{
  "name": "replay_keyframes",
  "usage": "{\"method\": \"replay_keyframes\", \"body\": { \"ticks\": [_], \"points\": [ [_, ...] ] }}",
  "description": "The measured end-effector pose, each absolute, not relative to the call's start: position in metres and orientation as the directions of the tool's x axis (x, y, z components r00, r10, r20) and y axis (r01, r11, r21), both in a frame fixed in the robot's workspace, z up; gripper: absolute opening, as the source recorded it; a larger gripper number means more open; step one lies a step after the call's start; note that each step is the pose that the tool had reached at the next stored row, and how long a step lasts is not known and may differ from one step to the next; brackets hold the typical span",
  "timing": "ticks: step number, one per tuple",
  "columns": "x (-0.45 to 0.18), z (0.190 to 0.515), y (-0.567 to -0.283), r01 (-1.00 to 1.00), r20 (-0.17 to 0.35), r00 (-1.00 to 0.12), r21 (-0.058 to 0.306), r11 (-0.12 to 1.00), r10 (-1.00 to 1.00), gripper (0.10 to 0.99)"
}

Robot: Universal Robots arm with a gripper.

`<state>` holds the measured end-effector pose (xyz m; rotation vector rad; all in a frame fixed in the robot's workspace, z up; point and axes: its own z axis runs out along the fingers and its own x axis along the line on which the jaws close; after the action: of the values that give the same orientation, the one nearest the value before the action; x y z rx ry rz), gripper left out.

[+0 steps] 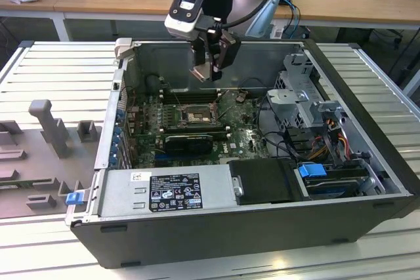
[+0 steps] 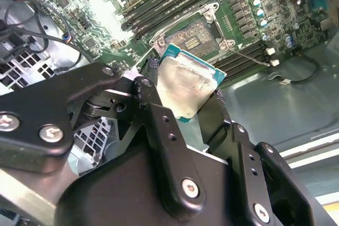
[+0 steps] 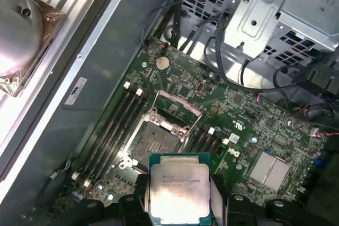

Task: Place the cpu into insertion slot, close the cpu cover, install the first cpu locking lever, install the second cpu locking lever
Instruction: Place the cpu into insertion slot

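My gripper (image 1: 211, 65) hangs above the open computer case and is shut on the cpu (image 1: 201, 73), a flat silver-topped chip with a green edge. In both wrist views the cpu (image 2: 185, 86) (image 3: 179, 191) sits clamped between the black fingers (image 2: 151, 104) (image 3: 220, 202). It is held in the air, apart from the board. Below it lies the insertion slot (image 1: 195, 117) (image 2: 200, 35) (image 3: 153, 144), a bare square socket with a dark centre. The cpu cover (image 3: 177, 110) stands swung open at the slot's side toward the drive cage. A thin wire locking lever (image 2: 249, 57) sticks out beside the slot.
Long black memory slots (image 3: 119, 125) flank the socket on the green board (image 1: 236, 139). A metal drive cage (image 1: 305, 93) with cables stands on the exterior view's right. A labelled power supply (image 1: 170, 191) lies along the near wall. A grey fixture (image 1: 49, 122) sits outside, on the exterior view's left.
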<state>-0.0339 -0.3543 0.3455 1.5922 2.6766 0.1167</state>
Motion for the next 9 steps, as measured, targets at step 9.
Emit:
{"method": "replay_keyframes", "body": {
  "ticks": [9],
  "points": [
    [-0.0342,0.3424,-0.3543,0.933,0.017,-0.354,0.077,0.352,0.935,0.541]
  ]
}}
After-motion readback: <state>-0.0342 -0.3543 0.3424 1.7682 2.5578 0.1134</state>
